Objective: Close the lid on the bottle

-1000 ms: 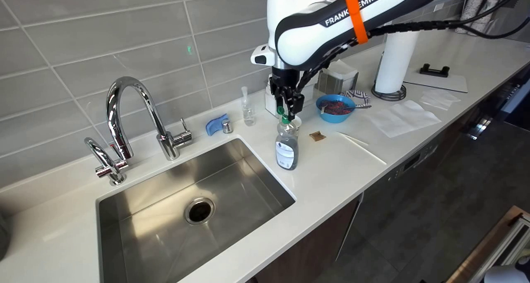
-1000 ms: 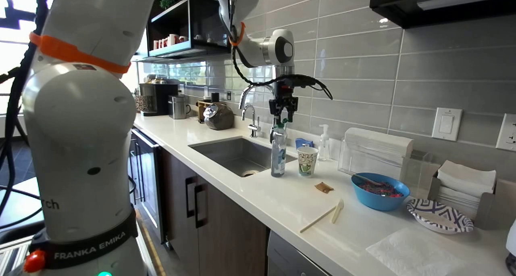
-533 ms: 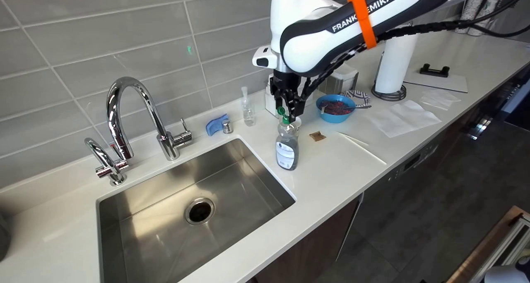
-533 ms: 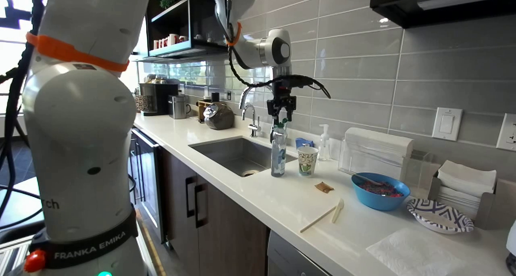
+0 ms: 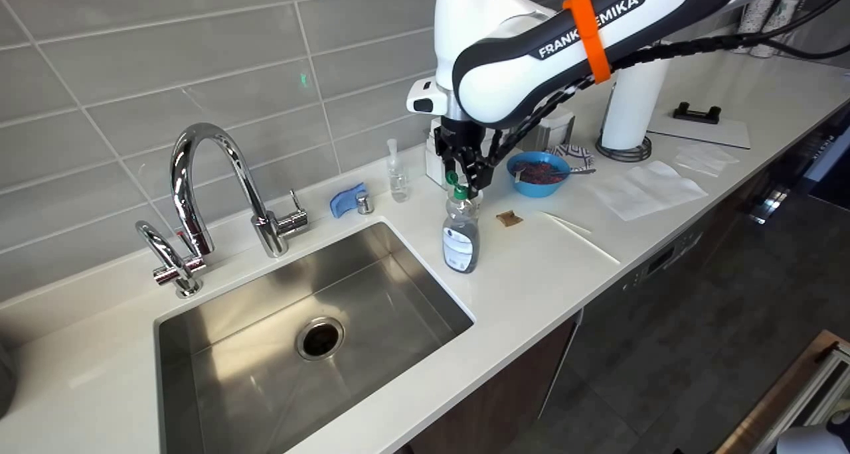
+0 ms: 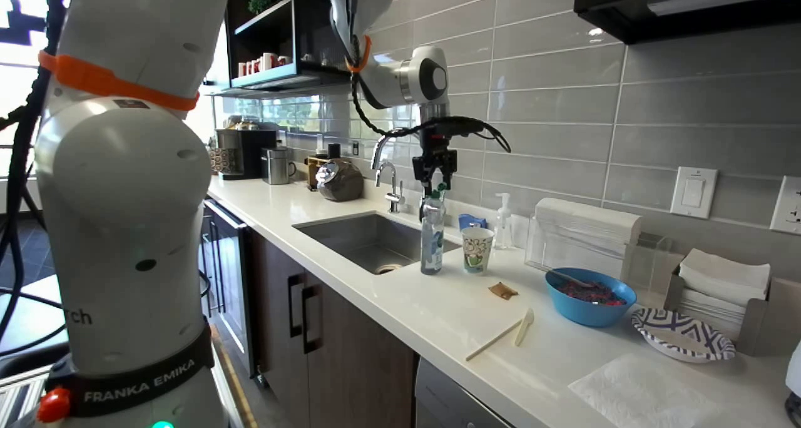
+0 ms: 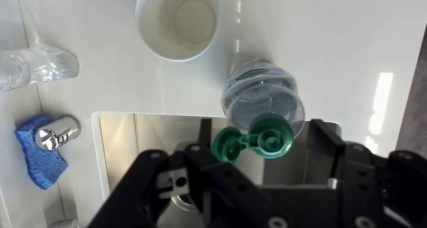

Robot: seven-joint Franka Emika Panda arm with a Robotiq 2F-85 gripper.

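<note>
The bottle (image 5: 459, 241) stands upright on the counter beside the sink; it also shows in an exterior view (image 6: 432, 243) and the wrist view (image 7: 260, 98). Its green lid (image 7: 227, 144) is flipped open on its hinge, hanging to the left of the cap base (image 7: 272, 138) in the wrist view. The raised lid (image 5: 451, 177) also shows in an exterior view. My gripper (image 7: 263, 129) is open, pointing down over the bottle top, with the cap and lid between its fingers. The left finger is close beside the lid; whether they touch I cannot tell. The right finger stands apart from the cap.
A paper cup (image 6: 477, 249) stands close behind the bottle. The sink (image 5: 425, 258) lies beside it. A clear pump bottle (image 5: 398, 178), blue sponge (image 5: 346, 200) and faucet (image 5: 199, 175) are along the wall. A blue bowl (image 6: 591, 309) and wooden sticks (image 6: 494, 339) lie farther along.
My gripper has shifted slightly toward the counter's front edge, staying open over the bottle top. The bottle stands in place and its lid remains flipped open.
</note>
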